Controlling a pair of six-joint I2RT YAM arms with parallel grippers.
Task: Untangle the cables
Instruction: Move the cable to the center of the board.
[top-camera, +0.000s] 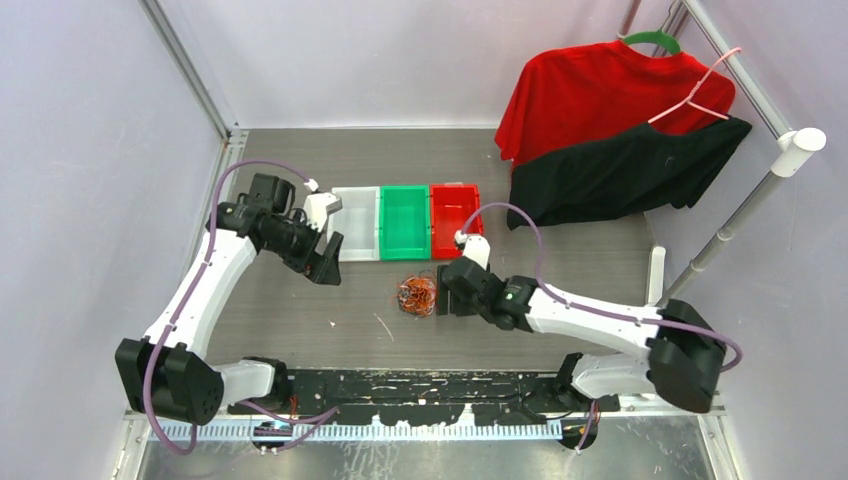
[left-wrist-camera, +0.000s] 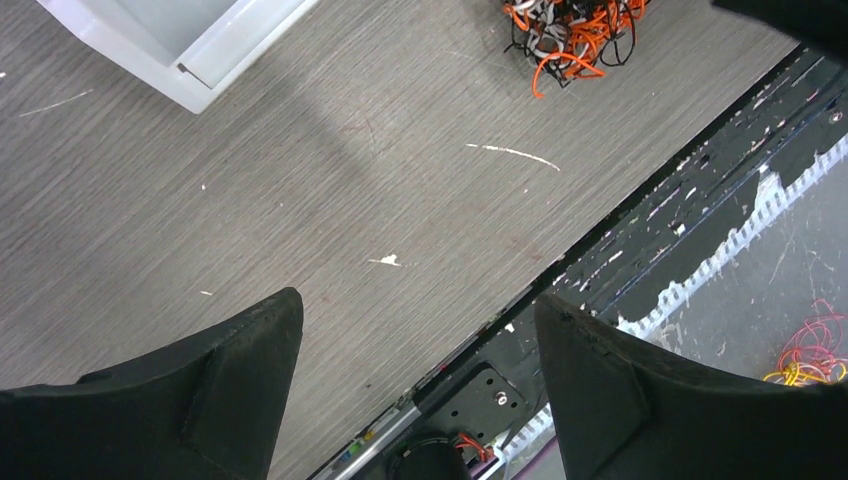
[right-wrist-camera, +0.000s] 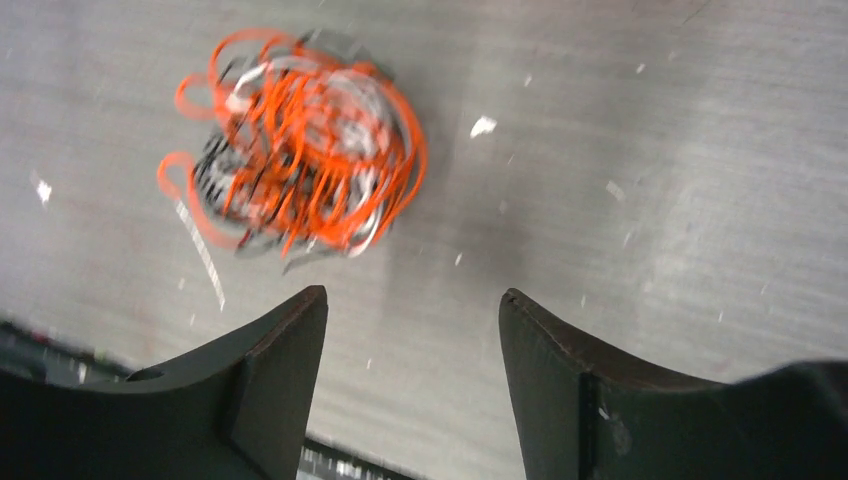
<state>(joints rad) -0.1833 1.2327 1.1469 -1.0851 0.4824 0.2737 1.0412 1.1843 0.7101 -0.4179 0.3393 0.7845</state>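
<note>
The cables (top-camera: 417, 296) are seen bundled in an orange, black and white knot near the middle of the tabletop (top-camera: 300, 330). The knot lies just beside the right gripper (right-wrist-camera: 413, 300), apparently untouched, though that view is blurred. Its jaws are spread and empty. The left gripper (left-wrist-camera: 415, 310) is likewise held apart, by the white bin (top-camera: 357, 222).

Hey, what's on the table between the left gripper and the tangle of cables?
Just bare tabletop with a thin white sliver and a small white fleck between the left gripper and the cables, seen in the left wrist view.

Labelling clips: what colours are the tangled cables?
Orange, black and white cables; sharpest in left wrist view.
</note>
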